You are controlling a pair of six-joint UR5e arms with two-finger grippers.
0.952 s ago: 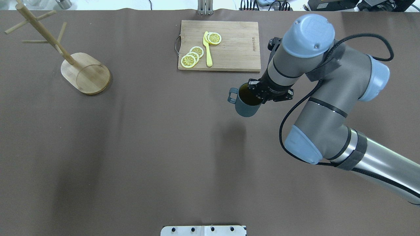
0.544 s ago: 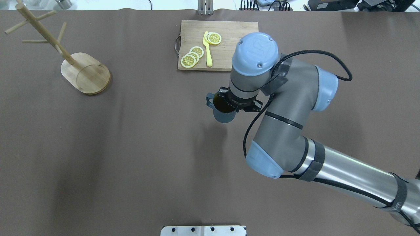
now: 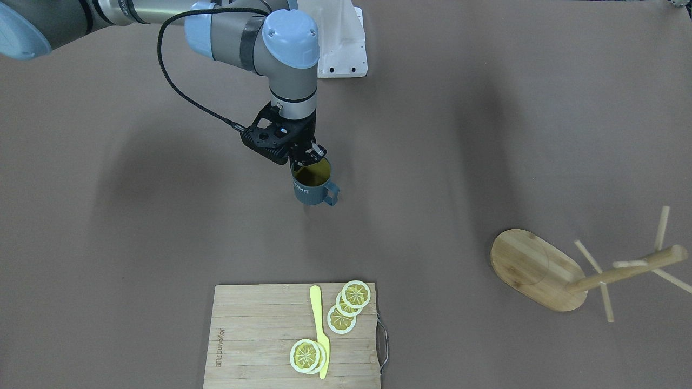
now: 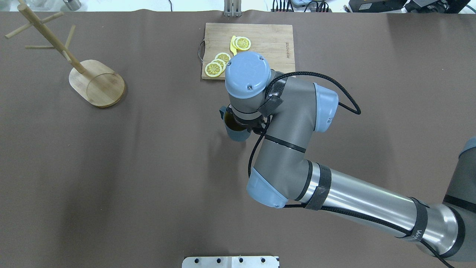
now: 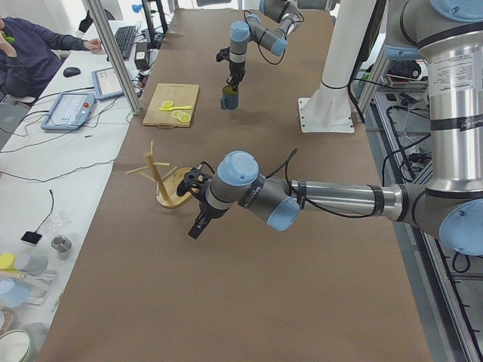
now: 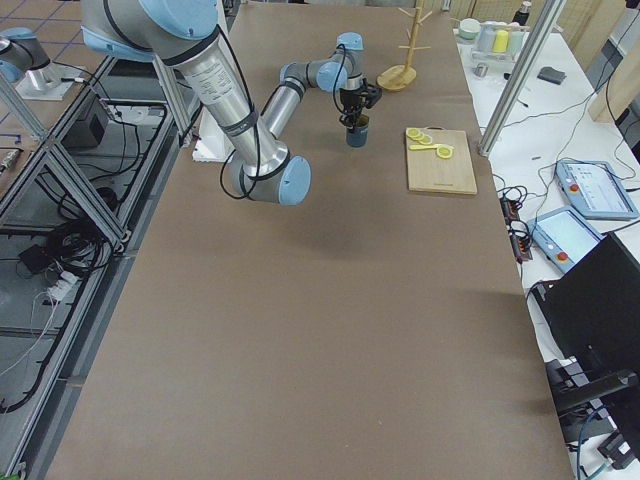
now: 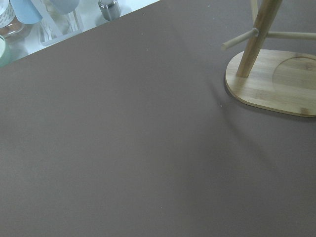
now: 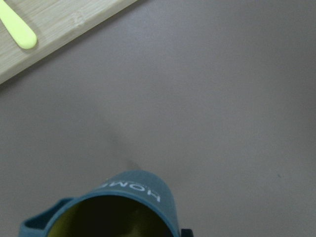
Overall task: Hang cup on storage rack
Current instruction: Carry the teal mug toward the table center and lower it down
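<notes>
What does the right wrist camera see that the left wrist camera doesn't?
Only the right wrist view shows the cup with its white HOME letters, a corner of the cutting board and the yellow knife tip. Only the left wrist view shows the rack, with its base, post and a peg, and some containers past the table's edge. Both show the brown table.

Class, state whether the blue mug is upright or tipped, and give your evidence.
Upright. The right gripper holds the cup by its rim, open mouth facing up, base down.
</notes>
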